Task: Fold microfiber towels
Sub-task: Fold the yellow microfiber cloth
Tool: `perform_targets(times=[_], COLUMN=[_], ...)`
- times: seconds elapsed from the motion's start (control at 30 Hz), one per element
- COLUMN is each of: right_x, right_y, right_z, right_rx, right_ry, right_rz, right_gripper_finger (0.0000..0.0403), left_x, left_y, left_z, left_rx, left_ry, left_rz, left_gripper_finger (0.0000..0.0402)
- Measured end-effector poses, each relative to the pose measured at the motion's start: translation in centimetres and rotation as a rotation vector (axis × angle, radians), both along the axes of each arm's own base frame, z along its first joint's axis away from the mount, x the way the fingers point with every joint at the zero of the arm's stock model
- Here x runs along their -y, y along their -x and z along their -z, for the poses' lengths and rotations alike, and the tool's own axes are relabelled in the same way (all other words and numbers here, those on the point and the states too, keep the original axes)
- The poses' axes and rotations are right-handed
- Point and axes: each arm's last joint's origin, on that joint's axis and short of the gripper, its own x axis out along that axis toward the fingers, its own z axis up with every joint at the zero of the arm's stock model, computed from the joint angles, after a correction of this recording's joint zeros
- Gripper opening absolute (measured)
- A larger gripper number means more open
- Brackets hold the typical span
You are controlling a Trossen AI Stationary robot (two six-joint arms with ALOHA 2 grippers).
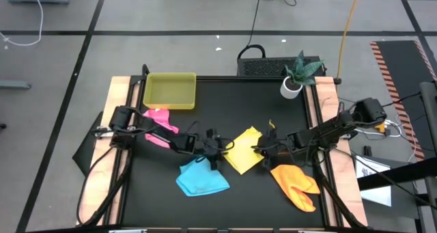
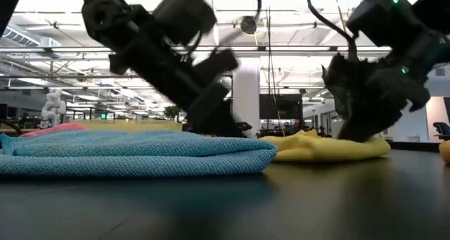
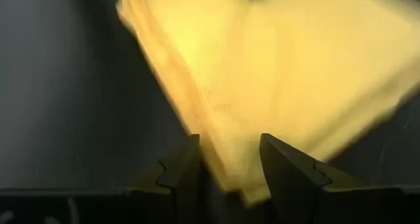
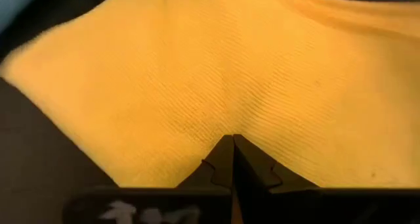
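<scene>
The yellow towel [image 1: 244, 151] lies folded on the middle of the black table. My left gripper [image 3: 226, 175] is open at its left side, one finger on each side of the towel's near corner [image 3: 230, 165]; I cannot tell whether they touch it. My right gripper [image 4: 233, 145] is shut on the towel's right part. The sky blue towel [image 1: 201, 178] lies folded in front of the left gripper. The pink towel [image 1: 160, 124] lies bunched under the left arm, and the orange towel [image 1: 295, 185] lies at the near right. My right gripper has its shut fingertips on the yellow towel's upper face [image 4: 230, 122], away from its edges, and comes down slanting from the table's right. A shallow crease runs up to the tips, as of a small pucker pinched between them. The towel lies flat on the table.
A yellow-green tray [image 1: 171, 91] stands at the far left of the table. A potted plant in a white pot [image 1: 293, 83] and a black box [image 1: 263, 65] are at the far right. Wooden rails [image 1: 326, 117] run along both sides.
</scene>
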Motion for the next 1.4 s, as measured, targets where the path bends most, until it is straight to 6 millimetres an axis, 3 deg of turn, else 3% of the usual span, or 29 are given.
perform_targets(times=[0.27,0.53,0.77,0.93,1.07,1.2,1.4], right_x=[0.2,-0.5,0.0,0.4,0.6,0.6,0.4], right_y=[0.8,-0.3,-0.6,-0.7,-0.6,-0.4,-0.7], right_z=[0.8,-1.7,-1.5,-1.1,-0.8,-0.5,-1.1], right_rx=[0.027,0.264,0.281,0.265,0.232,0.196,0.267], right_ry=[-0.034,-0.049,-0.002,0.003,-0.003,-0.005,-0.014], right_rz=[0.032,-0.087,-0.053,-0.028,-0.011,-0.006,-0.009], right_gripper_finger=[0.0000,0.0000,0.0000,0.0000,0.0000,0.0000,0.0000], left_x=[0.1,1.3,1.5,1.2,1.3,1.5,1.8], left_y=[0.8,0.1,-1.7,-2.1,-1.9,-1.6,-1.1], left_z=[-0.9,-3.4,-1.1,1.6,2.1,1.8,-0.4], left_rx=[-0.068,0.126,0.263,0.190,0.140,0.106,0.099], left_ry=[-0.034,-0.030,0.071,0.187,0.243,0.245,0.216], left_rz=[-0.018,-0.003,0.143,0.250,0.321,0.336,0.344], left_gripper_finger=[0.0163,0.0163,0.0163,0.0163,0.0163,0.0163,0.0163])
